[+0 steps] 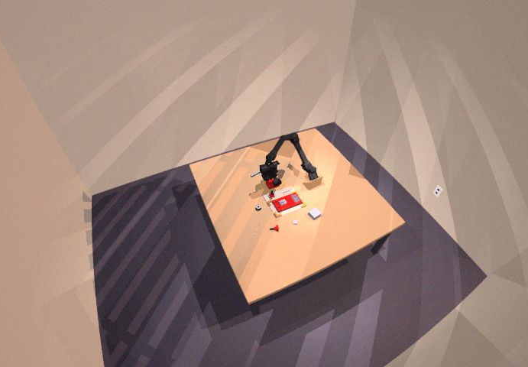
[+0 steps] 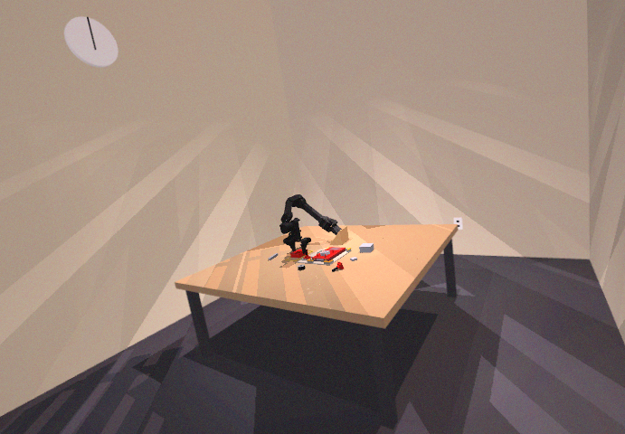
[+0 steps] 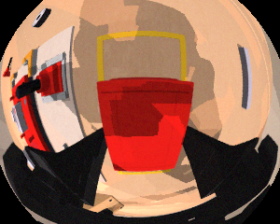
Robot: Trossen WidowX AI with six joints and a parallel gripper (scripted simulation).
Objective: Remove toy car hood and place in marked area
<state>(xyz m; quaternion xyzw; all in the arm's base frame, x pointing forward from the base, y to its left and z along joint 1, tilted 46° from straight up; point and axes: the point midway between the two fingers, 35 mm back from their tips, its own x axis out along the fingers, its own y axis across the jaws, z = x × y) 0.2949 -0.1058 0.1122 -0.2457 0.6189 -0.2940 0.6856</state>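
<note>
The red hood [image 1: 270, 184] [image 2: 298, 253] [image 3: 145, 117] is between the fingers of my gripper [image 1: 273, 182] [image 2: 298, 250] [image 3: 146, 130], which is shut on its two sides. The hood is low over the table; whether it touches the top I cannot tell. The marked area, a yellow outline [image 3: 142, 34], is partly hidden beneath the hood. Its far part shows beyond the hood's upper edge in the wrist view, and a thin yellow strip shows at the lower edge. The red toy car [image 1: 288, 203] [image 2: 336, 252] lies on a pale board beside the area.
A red part with a black piece [image 3: 51, 79] is on the board's near side. A wheel [image 1: 258, 207] [image 2: 301, 268] [image 3: 41, 18], a grey bar [image 1: 255, 173] [image 2: 272, 257] [image 3: 245, 77], a pale box [image 1: 314, 213] [image 2: 366, 247] and a red-black piece [image 1: 275, 228] [image 2: 340, 266] lie around.
</note>
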